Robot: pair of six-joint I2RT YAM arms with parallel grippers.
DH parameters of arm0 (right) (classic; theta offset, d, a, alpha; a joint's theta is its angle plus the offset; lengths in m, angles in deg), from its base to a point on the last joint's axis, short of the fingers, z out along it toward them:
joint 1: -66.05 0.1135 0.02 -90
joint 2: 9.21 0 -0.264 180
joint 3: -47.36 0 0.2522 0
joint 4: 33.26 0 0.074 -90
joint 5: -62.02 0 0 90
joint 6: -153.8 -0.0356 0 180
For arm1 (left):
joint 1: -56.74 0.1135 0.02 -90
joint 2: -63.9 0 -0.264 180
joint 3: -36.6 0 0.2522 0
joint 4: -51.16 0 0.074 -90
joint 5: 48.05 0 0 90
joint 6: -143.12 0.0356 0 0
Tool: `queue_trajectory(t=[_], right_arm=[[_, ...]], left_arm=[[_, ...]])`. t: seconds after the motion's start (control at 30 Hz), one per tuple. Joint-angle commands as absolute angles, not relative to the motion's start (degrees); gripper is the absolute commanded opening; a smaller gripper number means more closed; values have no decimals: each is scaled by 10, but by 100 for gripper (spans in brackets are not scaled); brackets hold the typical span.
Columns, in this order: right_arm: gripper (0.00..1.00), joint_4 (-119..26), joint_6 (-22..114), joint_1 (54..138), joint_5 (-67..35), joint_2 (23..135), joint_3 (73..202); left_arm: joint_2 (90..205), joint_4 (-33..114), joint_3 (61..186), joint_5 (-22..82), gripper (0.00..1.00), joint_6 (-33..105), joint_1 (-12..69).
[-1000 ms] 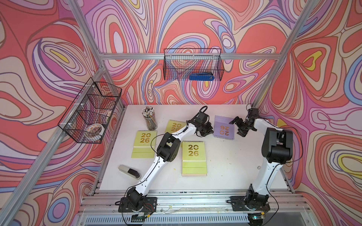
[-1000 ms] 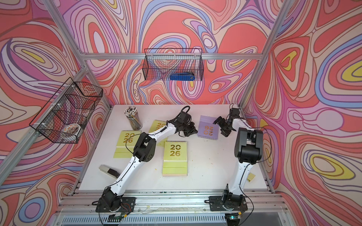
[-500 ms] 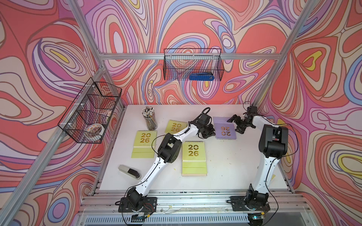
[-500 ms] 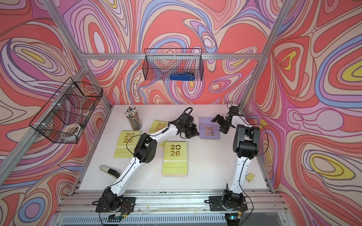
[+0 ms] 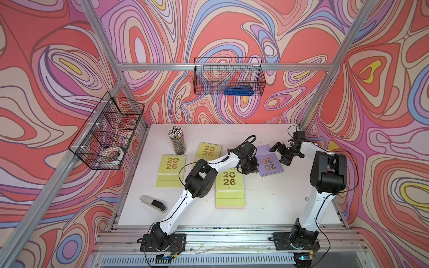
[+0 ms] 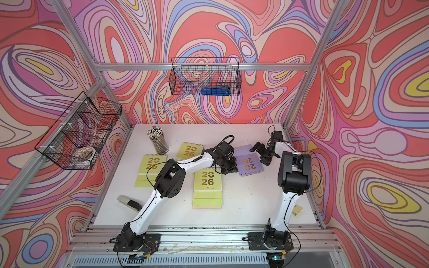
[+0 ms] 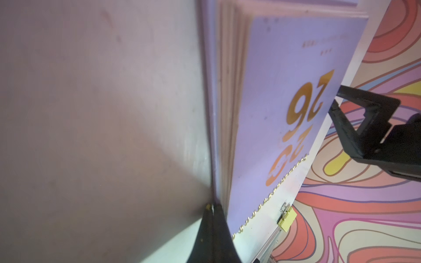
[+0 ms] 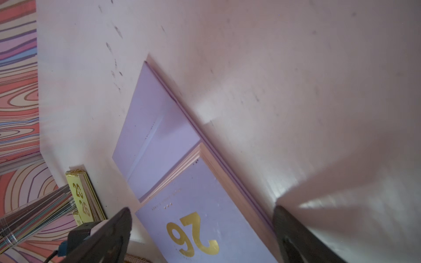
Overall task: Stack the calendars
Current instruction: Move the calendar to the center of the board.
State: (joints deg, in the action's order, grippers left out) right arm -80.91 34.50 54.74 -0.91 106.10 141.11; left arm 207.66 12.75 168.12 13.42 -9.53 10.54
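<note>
A lavender calendar [image 5: 270, 162] [image 6: 250, 163] lies flat at the back right, its gold "2026" upside down. My left gripper [image 5: 249, 170] [image 7: 213, 207] is shut, with its tips against that calendar's [image 7: 284, 113] left edge. My right gripper [image 5: 282, 154] [image 8: 201, 209] is open, its fingers either side of the calendar's [image 8: 159, 136] far right part. In both top views, two yellow-green calendars [image 5: 171, 167] [image 5: 207, 150] lie at the left. A third yellow-green one [image 5: 229, 185] tops a small pile at the centre, with a peach edge [image 5: 229, 207] under it.
A cup of pencils [image 5: 177, 143] stands at the back left. A grey stapler [image 5: 153, 203] lies at the front left. Wire baskets hang on the left wall [image 5: 104, 134] and the back wall [image 5: 228, 76]. A yellow binder clip [image 6: 297, 210] sits near the right edge.
The left gripper has come forward along the lavender calendar's left edge. The calendar has slid toward the front and turned slightly. The right gripper has barely moved.
</note>
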Motion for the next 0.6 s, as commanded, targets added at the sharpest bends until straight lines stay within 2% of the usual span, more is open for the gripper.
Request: queue_trajectory(t=[0.0, 0.13, 0.27, 0.57], right_arm=[[98, -837, 326, 552, -56, 1013, 1397], [98, -823, 292, 546, -87, 951, 1364], [98, -805, 258, 537, -93, 881, 1304], [98, -723, 149, 537, -24, 762, 1134]], left_arm=[[2031, 103, 1672, 171, 0, -68, 102], [2004, 86, 1675, 211, 0, -40, 106], [2012, 77, 1710, 210, 0, -30, 118], [2114, 86, 1863, 175, 0, -50, 143]])
